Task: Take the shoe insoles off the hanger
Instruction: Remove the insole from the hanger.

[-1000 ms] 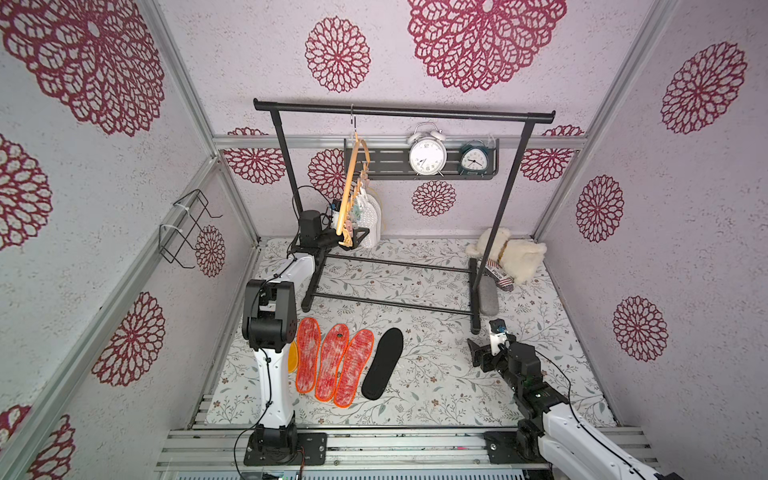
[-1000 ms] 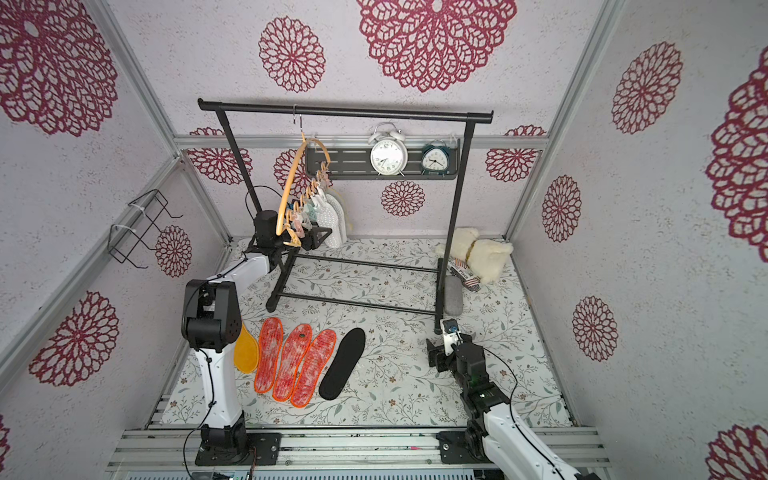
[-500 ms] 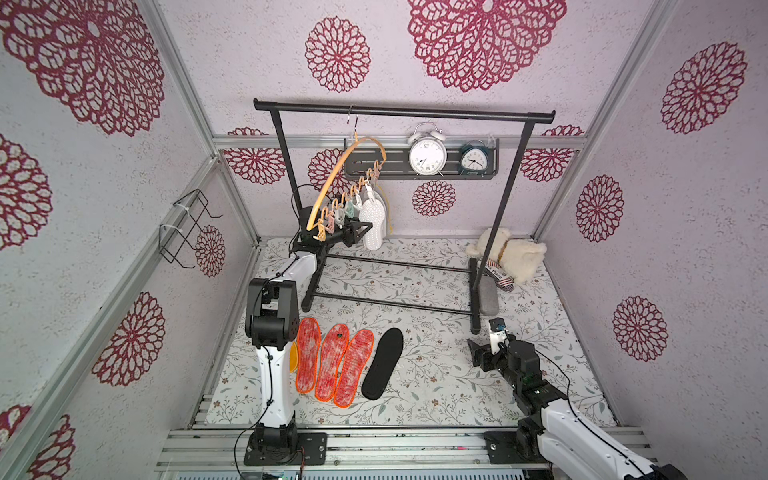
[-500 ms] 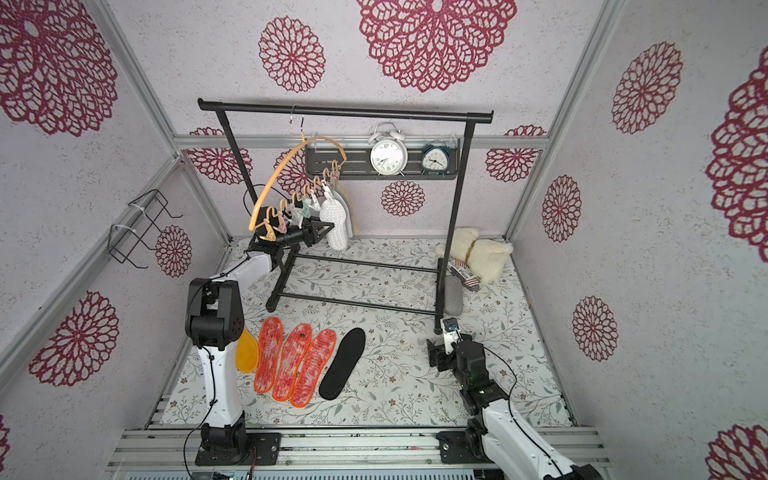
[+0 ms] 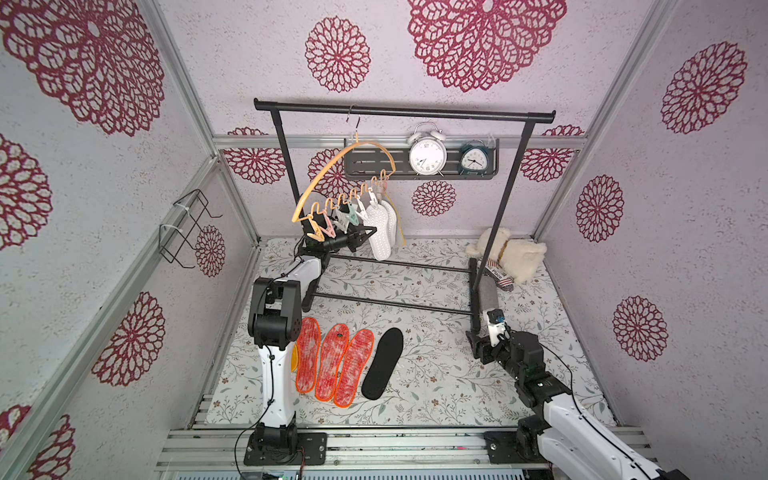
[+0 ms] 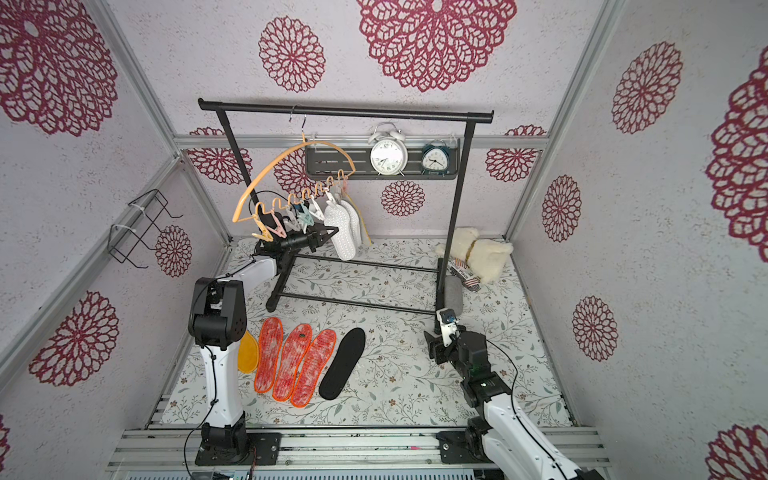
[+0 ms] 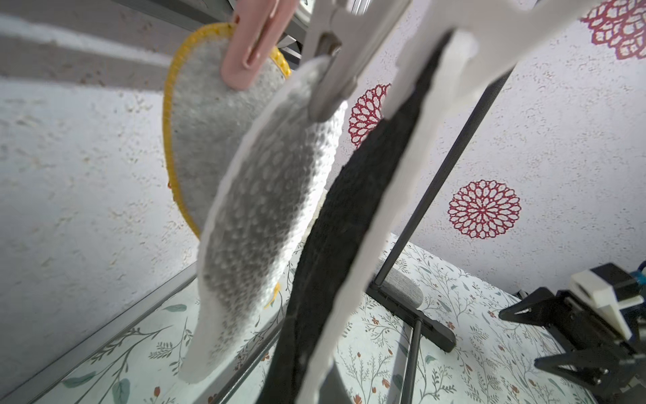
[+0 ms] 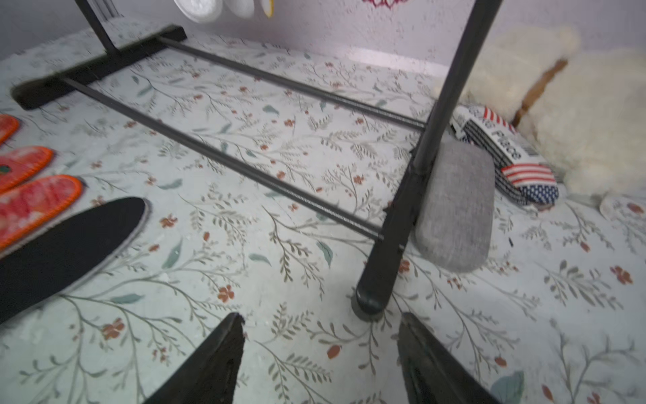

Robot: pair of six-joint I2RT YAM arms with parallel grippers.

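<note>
Three shoe insoles (image 5: 381, 230) hang from clothespins (image 5: 347, 216) at one end of the hanger (image 5: 365, 143), which is hooked on the black rack (image 5: 403, 112) and turned at a slant. In the left wrist view we see them side by side: a hanging black insole (image 7: 349, 227) with a white underside, a pale dotted one (image 7: 258, 210) and a yellow-edged one (image 7: 195, 140). The left gripper (image 5: 370, 231) reaches up to the nearest of them, and its jaws are clenched on the lower part of the hanging black insole. On the floral mat (image 5: 436, 374) lie three red insoles (image 5: 330, 361) in a row, a black one (image 5: 384, 361) just beside them and a yellow one (image 6: 248, 353) half hidden behind the left arm. The right gripper (image 8: 320, 316) hovers low over the mat near the rack's foot (image 8: 370, 293), jaws spread with nothing between them. A grey case (image 8: 454, 210) lies against that foot.
</note>
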